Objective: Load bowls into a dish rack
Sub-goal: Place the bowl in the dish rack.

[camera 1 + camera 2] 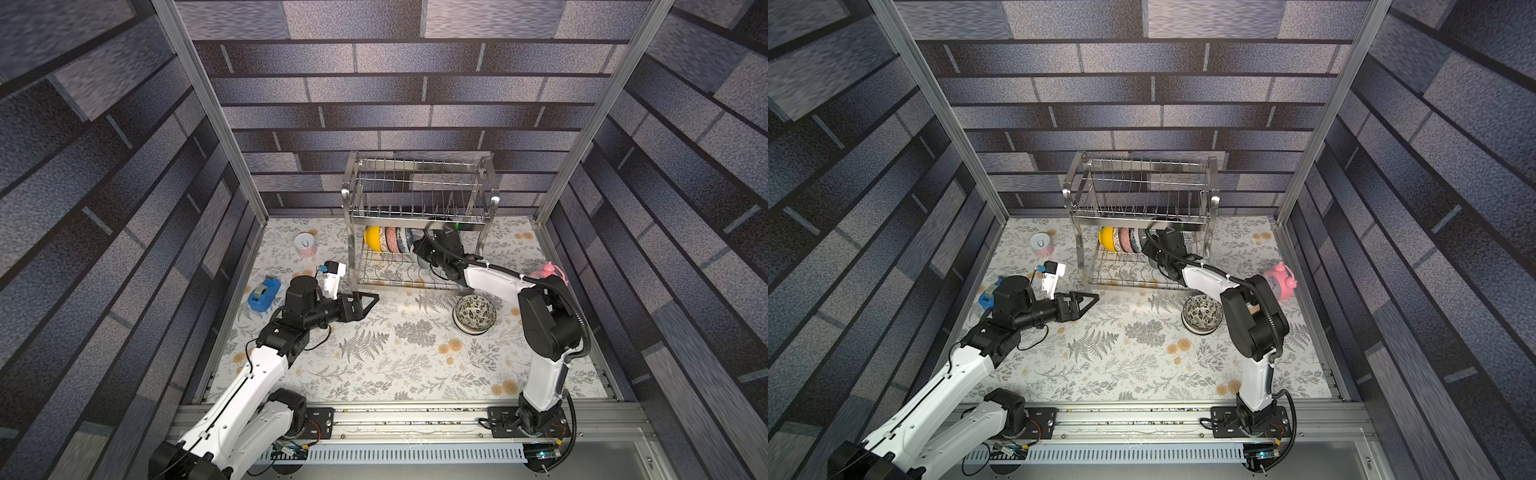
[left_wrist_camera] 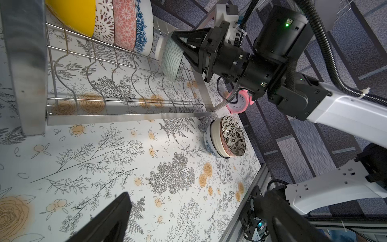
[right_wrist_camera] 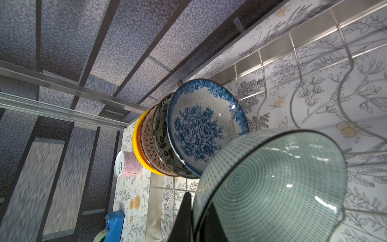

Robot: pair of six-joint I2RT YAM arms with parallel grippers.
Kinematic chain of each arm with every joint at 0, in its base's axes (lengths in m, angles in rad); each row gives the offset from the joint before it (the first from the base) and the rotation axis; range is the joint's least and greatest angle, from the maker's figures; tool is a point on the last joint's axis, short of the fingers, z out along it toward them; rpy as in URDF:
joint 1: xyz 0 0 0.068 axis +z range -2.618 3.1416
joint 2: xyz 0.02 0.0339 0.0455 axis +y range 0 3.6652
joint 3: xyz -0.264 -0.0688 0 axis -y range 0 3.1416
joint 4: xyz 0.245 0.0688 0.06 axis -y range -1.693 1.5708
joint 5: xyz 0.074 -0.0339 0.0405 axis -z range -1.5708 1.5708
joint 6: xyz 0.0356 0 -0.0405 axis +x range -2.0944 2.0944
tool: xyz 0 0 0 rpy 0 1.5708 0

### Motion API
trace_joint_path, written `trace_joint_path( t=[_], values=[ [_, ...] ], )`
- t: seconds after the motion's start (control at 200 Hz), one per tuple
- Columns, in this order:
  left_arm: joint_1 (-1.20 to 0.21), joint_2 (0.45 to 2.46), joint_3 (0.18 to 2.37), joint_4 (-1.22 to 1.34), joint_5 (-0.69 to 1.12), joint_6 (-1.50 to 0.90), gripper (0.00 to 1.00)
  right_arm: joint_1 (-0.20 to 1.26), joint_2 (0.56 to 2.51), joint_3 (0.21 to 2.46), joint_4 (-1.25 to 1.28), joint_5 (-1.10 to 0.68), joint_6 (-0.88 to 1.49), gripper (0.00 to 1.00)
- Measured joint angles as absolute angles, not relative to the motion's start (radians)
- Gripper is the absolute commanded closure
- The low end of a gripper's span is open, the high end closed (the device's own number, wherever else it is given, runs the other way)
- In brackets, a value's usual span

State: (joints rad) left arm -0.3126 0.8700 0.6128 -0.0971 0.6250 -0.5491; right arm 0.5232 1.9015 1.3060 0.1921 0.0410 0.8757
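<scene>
Nearly seated: the pale green bowl is held on edge inside the lower tier of the dish rack, clamped at its rim by the right gripper.
Its foot is seen close beside the blue floral bowl, the last of four racked in a row; whether they touch cannot be told. If it is pushed further that way, the row could be knocked over. If the rim is released before it is caught between the divider wires, the bowl could tip flat or roll out. The left gripper is held empty over the table, fingers apart; a stack of bowls is yet to be loaded.
</scene>
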Motion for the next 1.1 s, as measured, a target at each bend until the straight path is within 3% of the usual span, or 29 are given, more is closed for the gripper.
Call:
trace_joint_path(
  t=[0.331, 1.097],
  values=[
    [-0.313, 0.875, 0.62, -0.104, 0.625, -0.542, 0.0, 0.482, 2.008, 1.385, 0.251, 0.039, 0.873, 1.0],
    [-0.332, 0.874, 0.633, -0.166, 0.617, -0.524, 0.0, 0.422, 2.17, 1.514, 0.441, -0.338, 0.87, 1.0]
  ],
)
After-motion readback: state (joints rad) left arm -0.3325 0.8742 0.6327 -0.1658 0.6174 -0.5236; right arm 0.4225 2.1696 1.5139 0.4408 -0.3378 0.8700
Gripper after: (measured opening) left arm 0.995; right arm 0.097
